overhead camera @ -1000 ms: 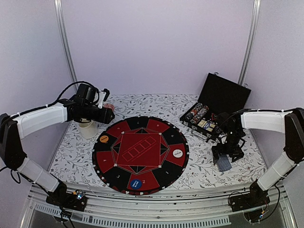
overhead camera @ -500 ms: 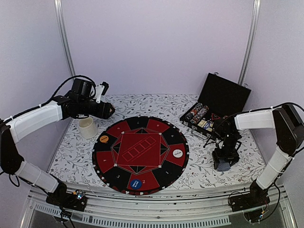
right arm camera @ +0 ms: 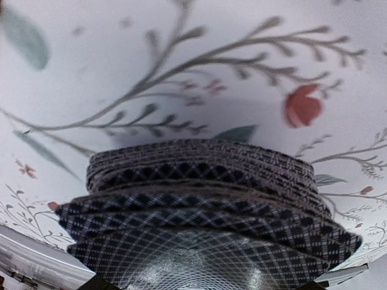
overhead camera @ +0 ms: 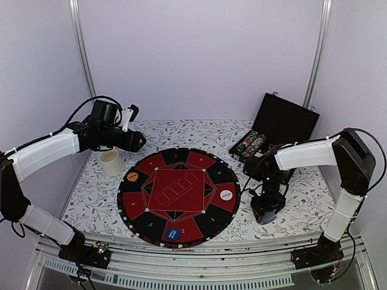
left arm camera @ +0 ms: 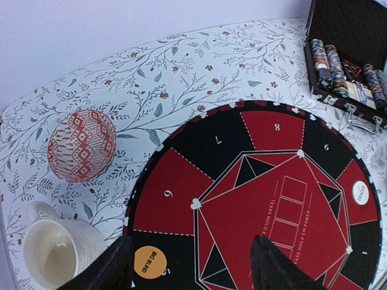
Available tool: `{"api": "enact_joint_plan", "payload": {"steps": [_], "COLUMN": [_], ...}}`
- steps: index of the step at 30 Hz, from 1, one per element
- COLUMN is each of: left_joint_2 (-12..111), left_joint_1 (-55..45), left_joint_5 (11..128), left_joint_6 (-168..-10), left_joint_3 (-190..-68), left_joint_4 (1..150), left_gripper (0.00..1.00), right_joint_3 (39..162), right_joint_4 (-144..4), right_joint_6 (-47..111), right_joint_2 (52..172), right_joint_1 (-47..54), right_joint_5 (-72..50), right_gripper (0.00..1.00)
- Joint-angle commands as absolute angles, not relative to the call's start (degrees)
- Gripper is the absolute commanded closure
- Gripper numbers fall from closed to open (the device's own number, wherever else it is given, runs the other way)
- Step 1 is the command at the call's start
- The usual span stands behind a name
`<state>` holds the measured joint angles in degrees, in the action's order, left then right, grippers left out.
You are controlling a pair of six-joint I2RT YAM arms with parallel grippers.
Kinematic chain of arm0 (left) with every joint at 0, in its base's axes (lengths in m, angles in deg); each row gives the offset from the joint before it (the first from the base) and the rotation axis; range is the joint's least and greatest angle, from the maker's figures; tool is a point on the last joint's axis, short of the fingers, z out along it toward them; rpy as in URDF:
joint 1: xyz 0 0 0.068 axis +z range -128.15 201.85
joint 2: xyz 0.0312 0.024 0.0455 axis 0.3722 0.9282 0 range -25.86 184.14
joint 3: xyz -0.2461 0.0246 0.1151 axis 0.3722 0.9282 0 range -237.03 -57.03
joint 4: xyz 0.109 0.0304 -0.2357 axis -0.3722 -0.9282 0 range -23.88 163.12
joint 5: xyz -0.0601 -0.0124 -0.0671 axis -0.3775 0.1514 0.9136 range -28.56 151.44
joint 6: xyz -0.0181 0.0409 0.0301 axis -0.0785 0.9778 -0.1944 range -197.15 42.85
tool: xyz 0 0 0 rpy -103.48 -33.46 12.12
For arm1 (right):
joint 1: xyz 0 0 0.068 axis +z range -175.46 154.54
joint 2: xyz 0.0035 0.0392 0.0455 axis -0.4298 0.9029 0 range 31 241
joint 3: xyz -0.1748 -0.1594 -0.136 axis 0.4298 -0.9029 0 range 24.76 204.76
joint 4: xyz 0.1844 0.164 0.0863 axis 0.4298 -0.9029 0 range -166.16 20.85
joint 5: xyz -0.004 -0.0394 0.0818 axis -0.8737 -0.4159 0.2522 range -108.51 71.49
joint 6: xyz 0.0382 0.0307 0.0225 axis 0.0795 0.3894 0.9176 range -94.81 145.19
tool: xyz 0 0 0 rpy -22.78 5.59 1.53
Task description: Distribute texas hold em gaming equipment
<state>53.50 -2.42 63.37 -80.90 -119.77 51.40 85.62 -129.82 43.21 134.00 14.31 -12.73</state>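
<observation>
**Gripping cards beside the mat**

Clamps the deck of playing cards (right arm camera: 205,223) in the right gripper (overhead camera: 267,213), just right of the round poker mat (overhead camera: 178,194). Hangs the left gripper (left arm camera: 192,257) wide apart, empty, over the mat's far-left rim. Shows striped poker chips (overhead camera: 253,145) cased beyond its far-right rim.

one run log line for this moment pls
left jaws open, empty | right jaws shut on card deck, down near table beside poker mat | chips in case
</observation>
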Motion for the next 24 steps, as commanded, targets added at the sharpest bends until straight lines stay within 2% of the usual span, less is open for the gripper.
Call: {"api": "enact_joint_plan", "payload": {"steps": [1, 5, 10, 13, 16, 24], "left_joint_2": [52.97, 53.31, 53.80, 53.87, 53.74, 54.45], "left_joint_1": [-3.14, -3.09, -3.11, -3.11, -3.15, -4.43], "left_joint_5": [63.00, 63.22, 63.93, 64.39, 64.66, 65.33], "left_joint_6": [-79.87, -79.96, -80.35, -80.68, -80.92, -81.94], "left_joint_3": [-120.31, -120.48, -120.65, -120.74, -120.83, -121.63], "left_joint_4": [51.23, 51.22, 51.22, 51.23, 51.23, 51.22], "left_gripper": [0.32, 0.32, 0.32, 0.32, 0.32, 0.32], "right_joint_3": [84.55, 84.74, 85.08, 85.12, 85.35, 86.99], "right_joint_4": [-125.70, -125.77, -124.82, -124.58, -124.54, -125.22], "right_joint_6": [40.62, 38.76, 37.69, 37.74, 38.15, 41.93], "right_joint_2": [136.94, 136.64, 137.01, 136.54, 134.98, 124.58], "right_joint_1": [19.39, 22.83, 23.94, 23.94, 24.01, 23.94], "right_joint_5": [-7.79, -6.18, -6.97, -8.12, -9.61, -15.78], "right_gripper": [0.40, 0.39, 0.31, 0.19, 0.00, 0.01]}}
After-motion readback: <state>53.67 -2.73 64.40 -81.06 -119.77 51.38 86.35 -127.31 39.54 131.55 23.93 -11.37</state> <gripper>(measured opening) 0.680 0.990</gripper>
